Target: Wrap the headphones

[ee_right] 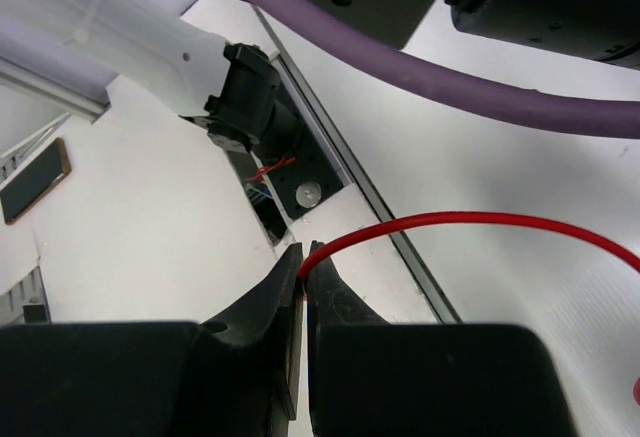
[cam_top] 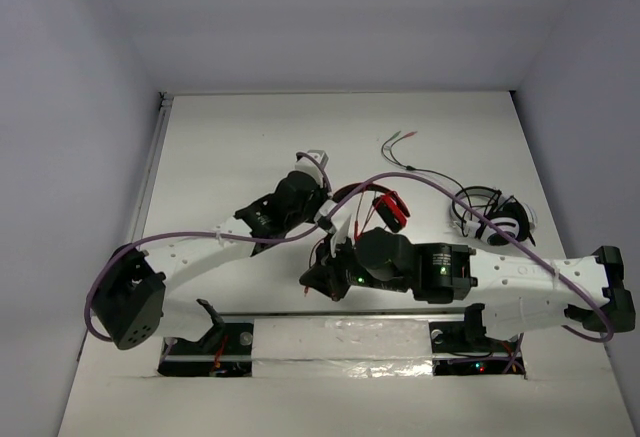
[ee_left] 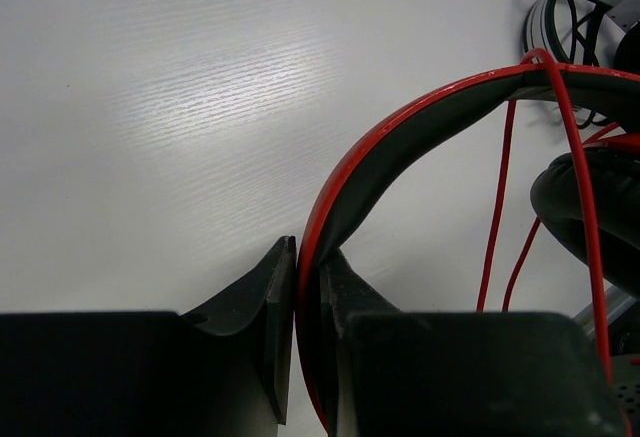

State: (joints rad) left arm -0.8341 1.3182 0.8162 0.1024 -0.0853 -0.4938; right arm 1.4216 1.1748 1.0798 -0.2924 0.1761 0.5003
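A: Top external view. Reached in from the base at lower left, forearm angled up toward mid-table, with the left gripper (cam_top: 322, 219) at its tip. Reached across from the base at lower right, forearm laid almost parallel to the near edge, with the right gripper (cam_top: 318, 275) turned to the left.

B: Found the headphones (cam_top: 388, 207) where?

A: Near the middle of the white table (cam_top: 250, 137), between the two wrists and just beyond the right one; well apart from the black-and-white headset (cam_top: 495, 217) farther right.

B: Left wrist view, grip?

A: Pinched nearly closed on the headband (ee_left: 420, 127), one finger on the red outer face and one on the black lining. Arched up and to the right from the jaws toward a black ear pad.

B: Right wrist view, grip?

A: Closed to a sliver on the red cable (ee_right: 480, 219), nipped at the fingertips. Curved away to the right in a low arc. Faced the near edge of the table.
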